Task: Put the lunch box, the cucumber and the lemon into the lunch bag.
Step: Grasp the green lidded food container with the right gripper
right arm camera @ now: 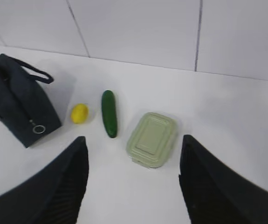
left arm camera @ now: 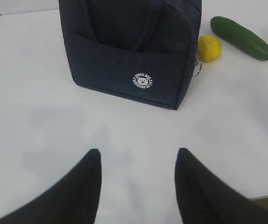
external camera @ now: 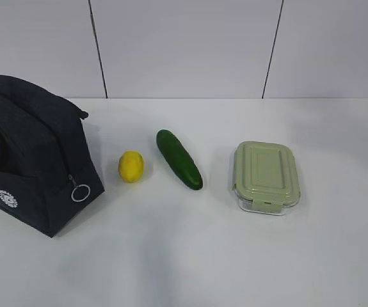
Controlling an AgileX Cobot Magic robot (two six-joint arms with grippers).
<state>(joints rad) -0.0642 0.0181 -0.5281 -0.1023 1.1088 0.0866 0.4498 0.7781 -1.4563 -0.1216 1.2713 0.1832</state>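
The navy lunch bag [external camera: 30, 153] stands zipped at the left, with a silver ring pull [external camera: 80, 192] and a white logo [external camera: 8, 199]. The yellow lemon [external camera: 131, 166], the dark green cucumber [external camera: 179, 158] and the sage-lidded lunch box [external camera: 264, 175] lie in a row to its right. My left gripper [left arm camera: 138, 154] is open and empty, well short of the bag [left arm camera: 129, 46]. My right gripper [right arm camera: 134, 140] is open and empty, high above the table, well short of the lunch box [right arm camera: 152, 139]. Neither gripper shows in the exterior view.
All things rest on a white table [external camera: 190, 256] with a pale panelled wall [external camera: 184, 45] behind. The table's front edge [left arm camera: 264, 196] shows at the lower right of the left wrist view.
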